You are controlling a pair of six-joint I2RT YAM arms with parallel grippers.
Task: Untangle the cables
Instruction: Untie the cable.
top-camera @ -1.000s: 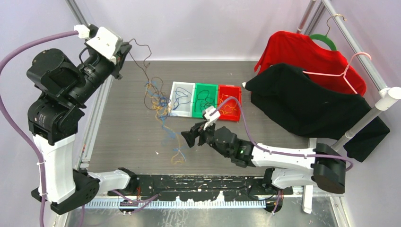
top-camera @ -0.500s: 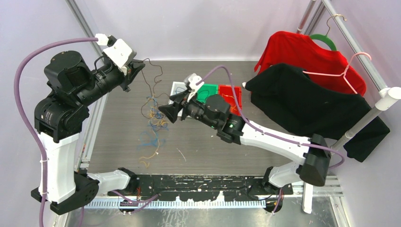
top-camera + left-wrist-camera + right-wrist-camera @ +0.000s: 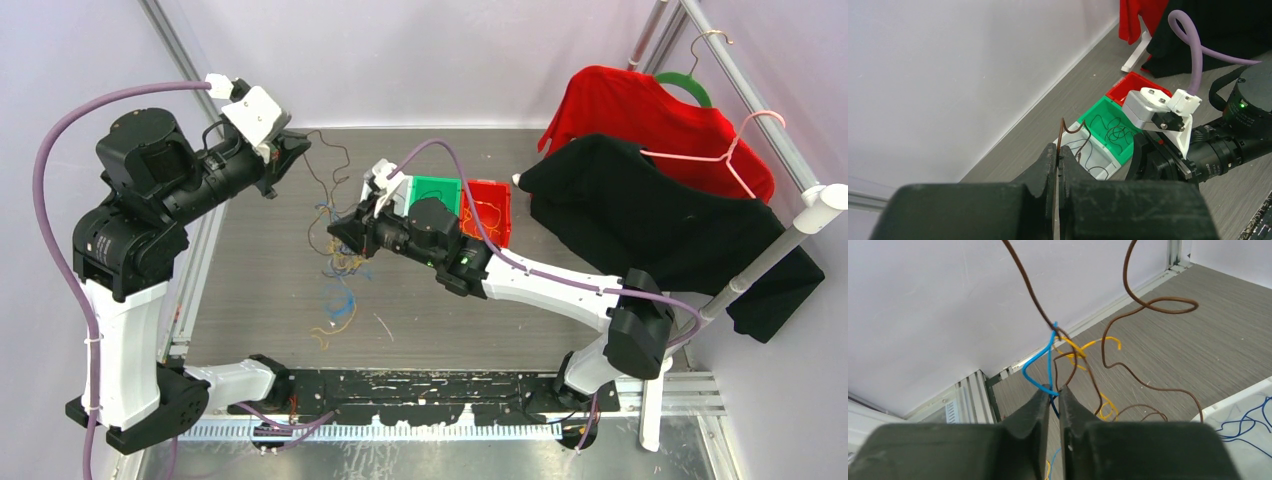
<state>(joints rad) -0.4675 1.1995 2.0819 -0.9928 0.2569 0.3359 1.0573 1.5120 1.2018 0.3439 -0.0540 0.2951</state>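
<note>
The cables form a loose tangle [image 3: 342, 258] of blue, orange-yellow and brown strands left of the table's middle, with a tail [image 3: 335, 312] trailing toward me. My left gripper [image 3: 298, 143] is raised at the back left, shut on a brown cable [image 3: 1064, 131] that loops down into the tangle. My right gripper [image 3: 335, 232] reaches into the top of the tangle. In the right wrist view its jaws [image 3: 1054, 390] stand nearly together with a blue cable [image 3: 1047, 357] pinched at the tips. Brown [image 3: 1120, 367] and orange strands [image 3: 1083, 347] hang just behind.
White [image 3: 1098, 159], green [image 3: 440, 186] and red [image 3: 492, 205] trays with sorted wires sit side by side behind the right arm. A black garment [image 3: 640, 220] and a red shirt [image 3: 640, 110] hang on a rack at the right. The back wall is close to the left gripper.
My right arm swung from the table's near middle up and left into the tangle, and its jaws closed on the blue cable. The left arm shifted slightly right, and the tangle moved with it.
</note>
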